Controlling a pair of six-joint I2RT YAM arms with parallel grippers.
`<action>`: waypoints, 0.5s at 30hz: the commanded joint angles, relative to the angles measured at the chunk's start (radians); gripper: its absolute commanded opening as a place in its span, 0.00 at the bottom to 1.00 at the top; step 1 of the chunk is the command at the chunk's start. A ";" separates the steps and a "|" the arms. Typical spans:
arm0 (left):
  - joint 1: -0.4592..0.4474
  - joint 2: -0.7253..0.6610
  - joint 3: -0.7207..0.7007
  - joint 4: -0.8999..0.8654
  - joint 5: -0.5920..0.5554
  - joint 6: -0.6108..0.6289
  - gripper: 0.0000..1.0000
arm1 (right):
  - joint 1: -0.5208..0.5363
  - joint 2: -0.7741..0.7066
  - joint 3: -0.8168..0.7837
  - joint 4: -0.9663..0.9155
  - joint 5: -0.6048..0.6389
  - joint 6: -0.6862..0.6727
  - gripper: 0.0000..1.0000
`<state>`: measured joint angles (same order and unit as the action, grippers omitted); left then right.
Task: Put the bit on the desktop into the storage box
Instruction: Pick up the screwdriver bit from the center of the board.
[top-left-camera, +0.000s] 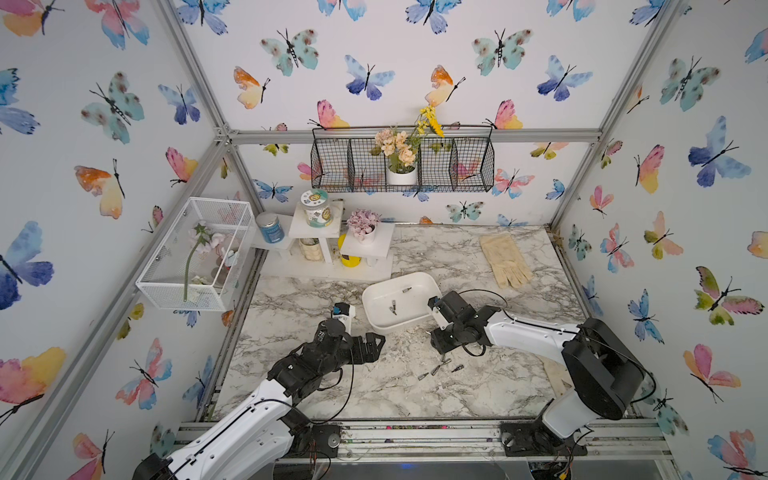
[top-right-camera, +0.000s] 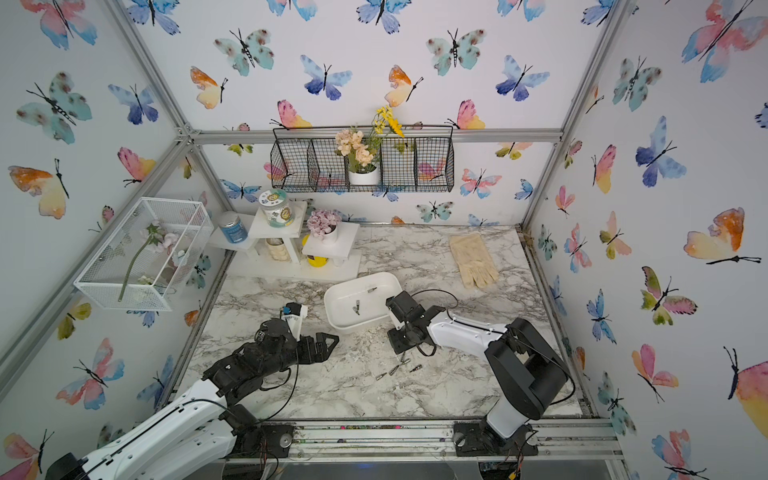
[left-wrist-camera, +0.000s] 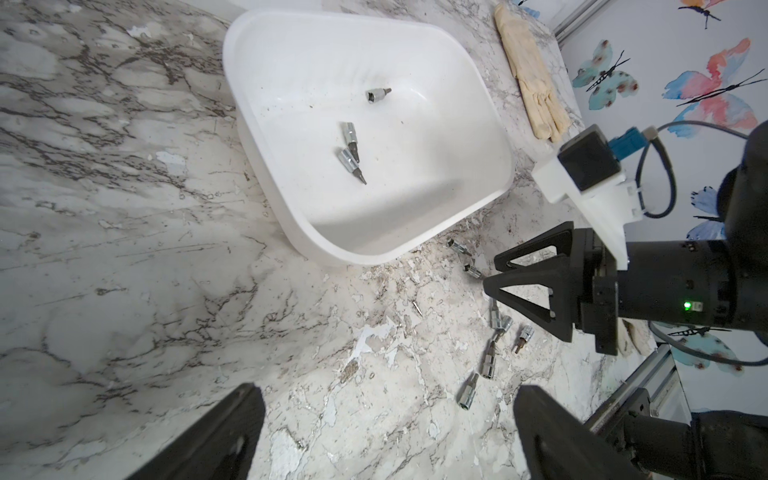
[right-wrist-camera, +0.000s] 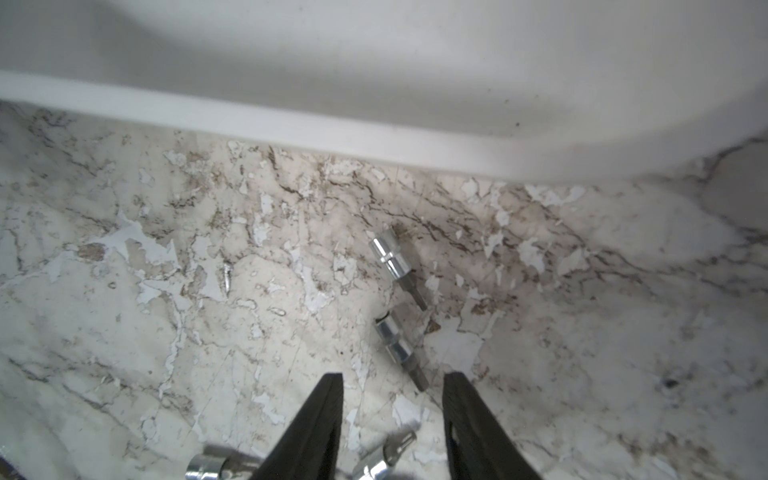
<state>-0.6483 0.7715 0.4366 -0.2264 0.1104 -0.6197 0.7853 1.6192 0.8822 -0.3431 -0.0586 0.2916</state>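
Top view: box (top-left-camera: 419, 305) holds a few bits (top-left-camera: 393, 308), loose bits (top-left-camera: 436, 369) lie on the table (top-left-camera: 395, 399) nearby. Left wrist: 3 in, abt 7 left (left gripper (left-wrist-camera: 388, 387) wide apart, empty). Right wrist: right gripper (right-wrist-camera: 392, 376) apart, empty, next bit (right-wrist-camera: 401, 349) ends btwn its tips

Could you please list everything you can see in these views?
storage box: one, white, mid-desktop
bits in box: three, silver, on its floor
bits on desktop: about seven, silver, near right gripper
desktop: one, white with grey-brown veins, enclosure floor
gloves: two, beige, desktop's back right and front right
wire-mesh cage: one, white, left wall
wire basket: one, black, back wall
stepped shelf: one, white, back left, carrying jars
left gripper: one, black, open, by box's front-left corner
right gripper: one, black, open, over a desktop bit
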 joint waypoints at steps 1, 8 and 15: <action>-0.002 0.011 0.007 0.009 -0.035 -0.011 0.99 | 0.006 0.025 -0.014 0.040 0.040 -0.020 0.43; -0.003 0.022 0.009 0.009 -0.033 -0.015 0.99 | 0.009 0.063 -0.010 0.063 0.033 -0.032 0.35; -0.004 0.021 0.007 0.010 -0.036 -0.015 0.99 | 0.011 0.076 -0.008 0.067 0.046 -0.036 0.32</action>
<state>-0.6483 0.7921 0.4366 -0.2245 0.0986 -0.6334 0.7876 1.6783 0.8795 -0.2783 -0.0437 0.2665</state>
